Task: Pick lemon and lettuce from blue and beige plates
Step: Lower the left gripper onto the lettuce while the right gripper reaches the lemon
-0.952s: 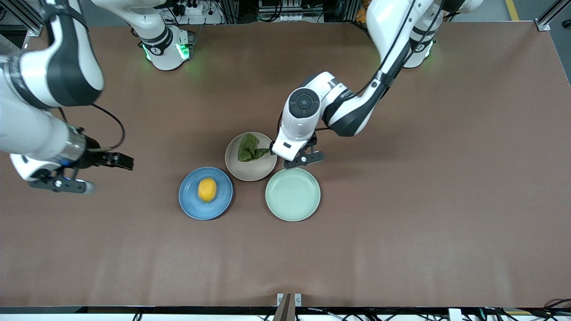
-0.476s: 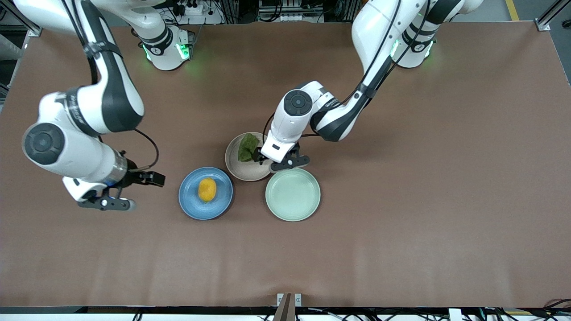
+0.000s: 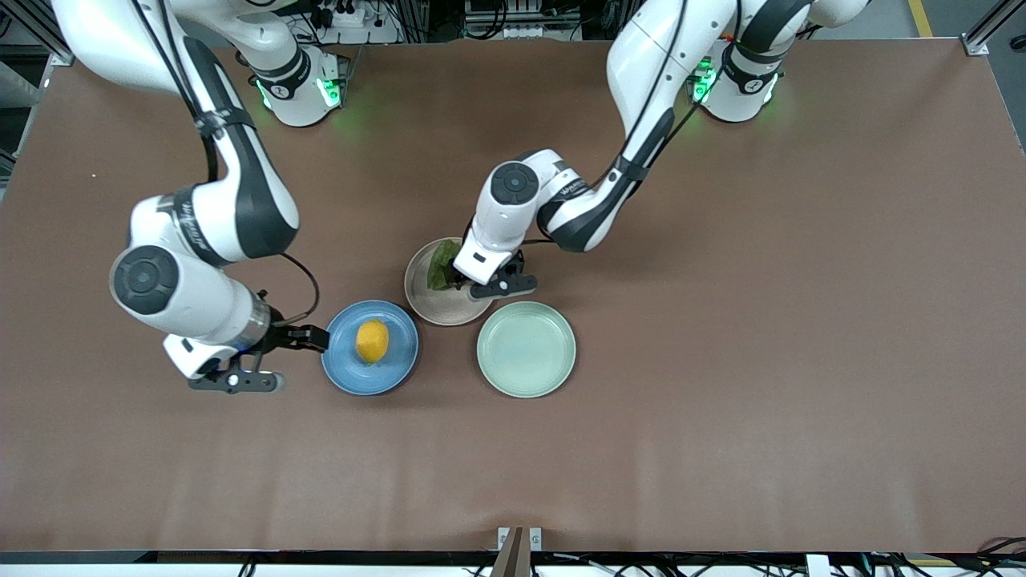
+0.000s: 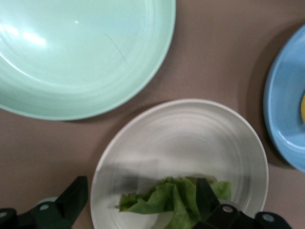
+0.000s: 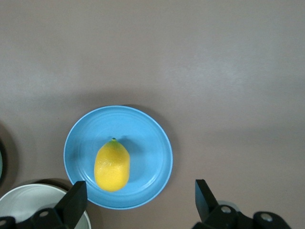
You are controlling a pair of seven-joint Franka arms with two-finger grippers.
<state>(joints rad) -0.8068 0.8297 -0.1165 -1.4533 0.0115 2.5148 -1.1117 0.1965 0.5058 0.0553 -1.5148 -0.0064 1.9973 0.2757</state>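
progress: nothing picked yet | small yellow dimpled lemon (image 3: 372, 340) lies on round blue plate (image 3: 345, 370), right end effector (image 3: 255, 361) wide, beside it | dark green wrinkled lettuce (image 3: 440, 268) on beige plate (image 3: 437, 308), left end effector (image 3: 481, 276) wide, over it | both grasps remain

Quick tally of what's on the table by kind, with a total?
Plates: 3 (blue plate, beige plate, mint-green plate)
Lemons: 1 (lemon, on the blue plate)
Lettuce pieces: 1 (lettuce, on the beige plate)
Total: 5
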